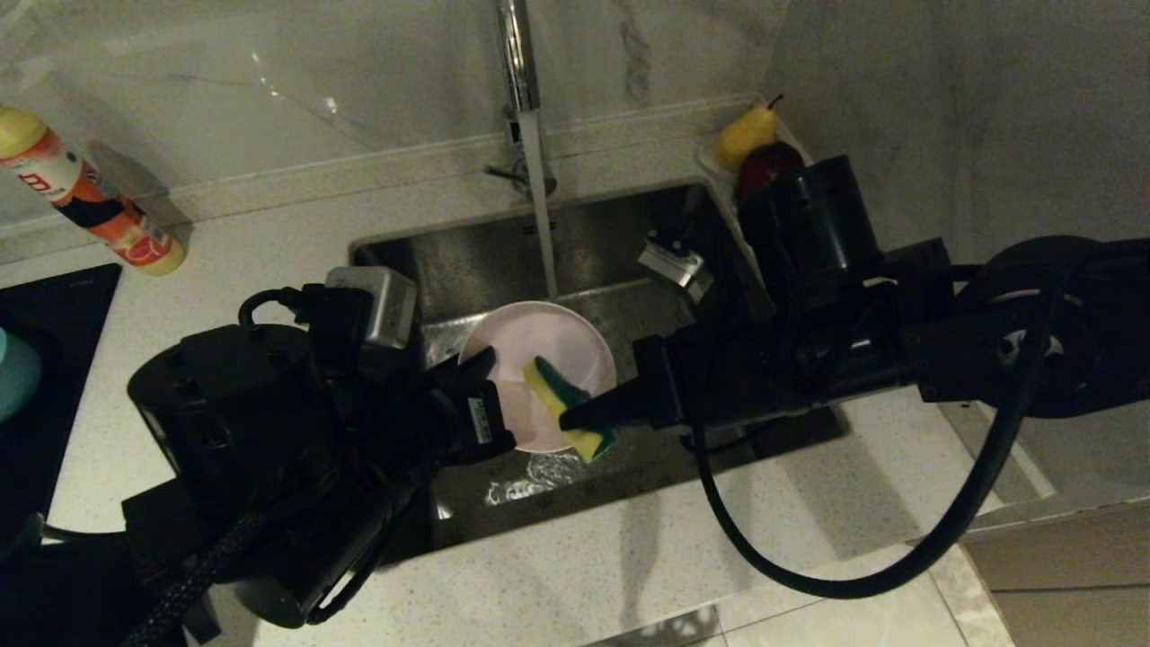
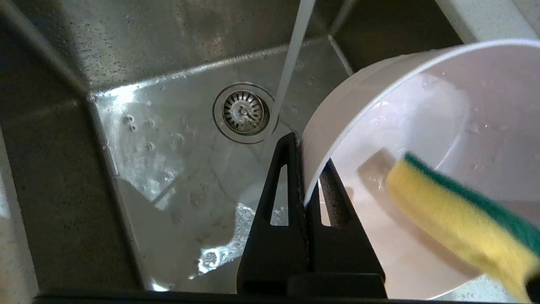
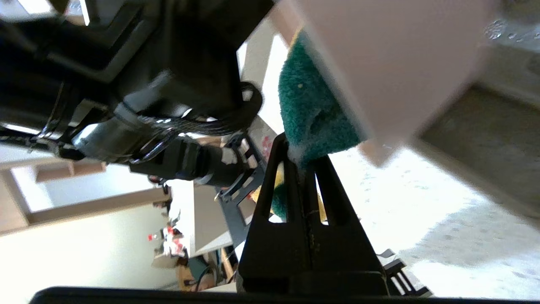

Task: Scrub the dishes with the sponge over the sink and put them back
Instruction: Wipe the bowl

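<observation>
The left gripper [image 2: 304, 177] has its fingers [image 2: 274, 202] clenched on the rim of the pale pink bowl [image 1: 539, 368], one finger outside the wall and one inside, so the bowl hangs tilted over the sink [image 1: 467, 261] with its hollow facing up and toward the right arm. The right gripper [image 1: 575, 415] has its fingers [image 3: 295, 190] clamped on the sponge [image 1: 566, 404], which stands just ahead of the fingertips and presses its yellow foam body and dark green scouring face against the inside of the bowl near the lower rim.

Just beyond the left fingers, a thin stream of water falls from the chrome tap [image 1: 526, 117] behind the bowl's far edge. Below them lies the wet steel floor of the sink with its round drain strainer [image 2: 244, 112] and a patch of foam and droplets.

Farther out from the right fingers, a small white dish [image 1: 710, 160] at the sink's back corner holds a yellow pear [image 1: 746, 135] and a dark red fruit [image 1: 768, 166]. Well beyond the left fingers, an orange and white bottle [image 1: 85, 193] stands on the pale speckled bench [image 1: 269, 243].
</observation>
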